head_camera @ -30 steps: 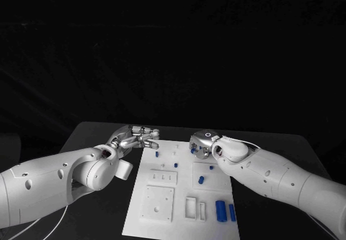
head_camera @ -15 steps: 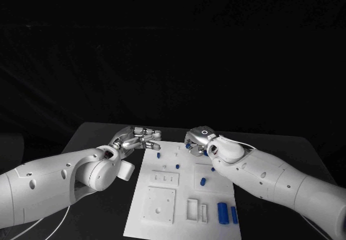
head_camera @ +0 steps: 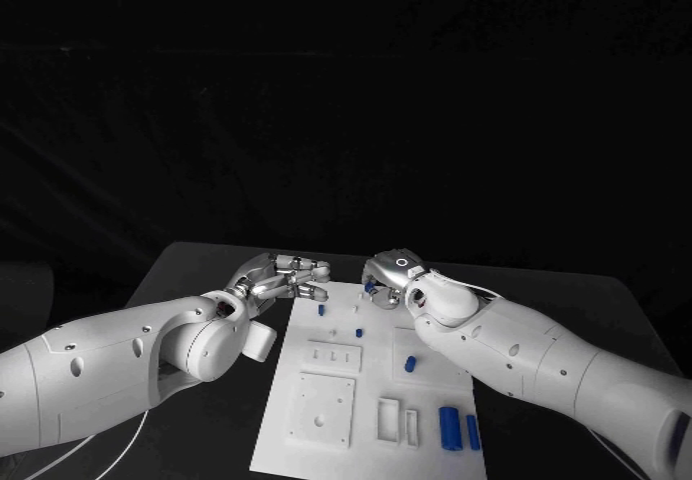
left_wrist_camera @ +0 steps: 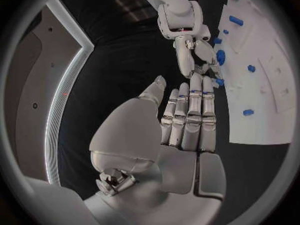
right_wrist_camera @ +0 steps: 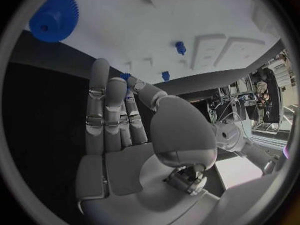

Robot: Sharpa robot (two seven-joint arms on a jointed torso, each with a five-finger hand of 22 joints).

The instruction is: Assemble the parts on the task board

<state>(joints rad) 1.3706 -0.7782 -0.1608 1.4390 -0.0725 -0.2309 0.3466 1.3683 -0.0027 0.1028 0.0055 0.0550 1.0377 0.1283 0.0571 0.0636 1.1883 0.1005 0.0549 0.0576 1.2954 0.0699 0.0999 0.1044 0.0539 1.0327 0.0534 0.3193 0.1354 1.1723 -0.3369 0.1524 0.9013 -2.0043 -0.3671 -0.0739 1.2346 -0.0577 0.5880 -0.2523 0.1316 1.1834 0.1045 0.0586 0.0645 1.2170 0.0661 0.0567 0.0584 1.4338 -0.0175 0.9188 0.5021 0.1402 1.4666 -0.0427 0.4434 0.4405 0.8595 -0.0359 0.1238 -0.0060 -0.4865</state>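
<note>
At the middle of the black table (head_camera: 188,270), the white task board (head_camera: 361,400) lies flat, its long sides running from the near edge toward the far edge. Small blue parts dot its surface: two upright pegs (head_camera: 320,310) near the far end, a short cylinder (head_camera: 410,363) by the right edge, and two longer cylinders (head_camera: 449,428) side by side at the near right corner. Raised white rectangular blocks and open slots fill the near left half of the board. A blue gear (right_wrist_camera: 53,18) lies on the board close to one edge, seen from the right wrist.

Over the far left corner hovers the left hand (head_camera: 284,276), fingers straight and side by side, thumb slightly apart, holding nothing. Across the far edge, the right hand (head_camera: 387,277) reaches down over the far right corner, its fingers (left_wrist_camera: 187,60) closed around a blue part (left_wrist_camera: 220,57).

Both white arms reach in from the board's two long sides, leaving most of it uncovered. Bare black tabletop shows beyond the far edge and at the far left corner of the table.
</note>
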